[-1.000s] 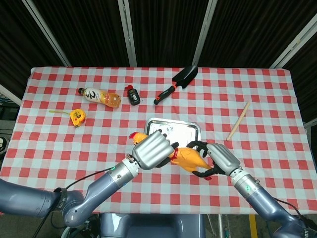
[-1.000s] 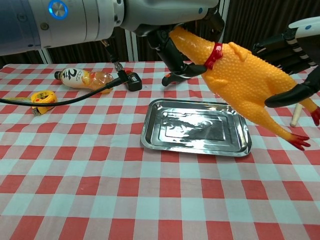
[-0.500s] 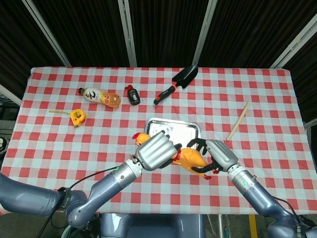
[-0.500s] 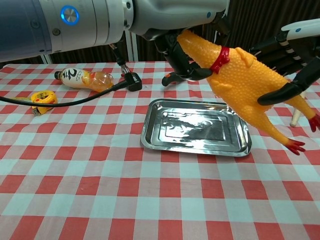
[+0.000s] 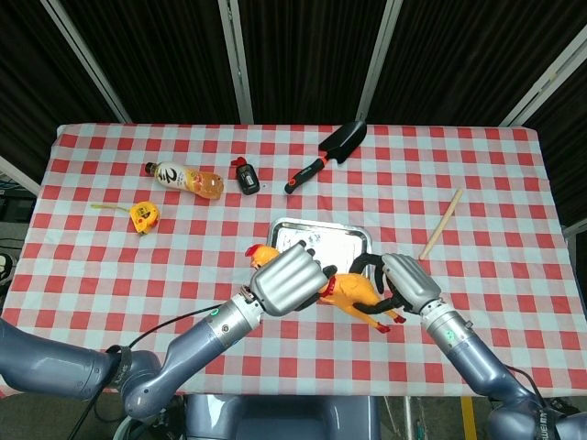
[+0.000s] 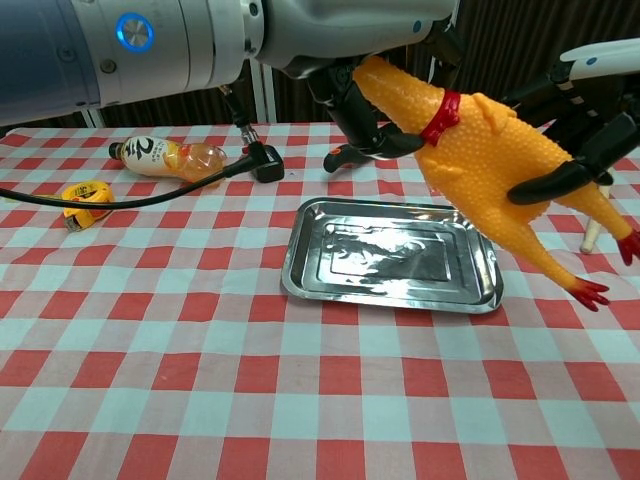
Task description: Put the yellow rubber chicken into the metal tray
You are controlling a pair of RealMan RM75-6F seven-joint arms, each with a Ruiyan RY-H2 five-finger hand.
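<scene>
The yellow rubber chicken (image 6: pixel 480 150) with a red collar hangs tilted in the air above the metal tray (image 6: pixel 300 270), head up to the left, red feet down to the right. My left hand (image 6: pixel 350 100) grips its head and neck. My right hand (image 6: pixel 580 110) wraps the rear of its body, thumb pressed on the yellow skin. In the head view the left hand (image 5: pixel 286 280) and right hand (image 5: pixel 404 282) sit on either side of the chicken (image 5: pixel 353 291), just in front of the tray (image 5: pixel 344 236), which holds nothing.
On the checked cloth lie a drink bottle (image 5: pixel 186 178), a yellow tape measure (image 5: pixel 142 216), a small black device (image 5: pixel 246 177), a black trowel with a black and red handle (image 5: pixel 326 154) and a wooden stick (image 5: pixel 441 224) at the right.
Both hands have kept the chicken almost where it was. The right hand's thumb has closed up onto the chicken's rear.
</scene>
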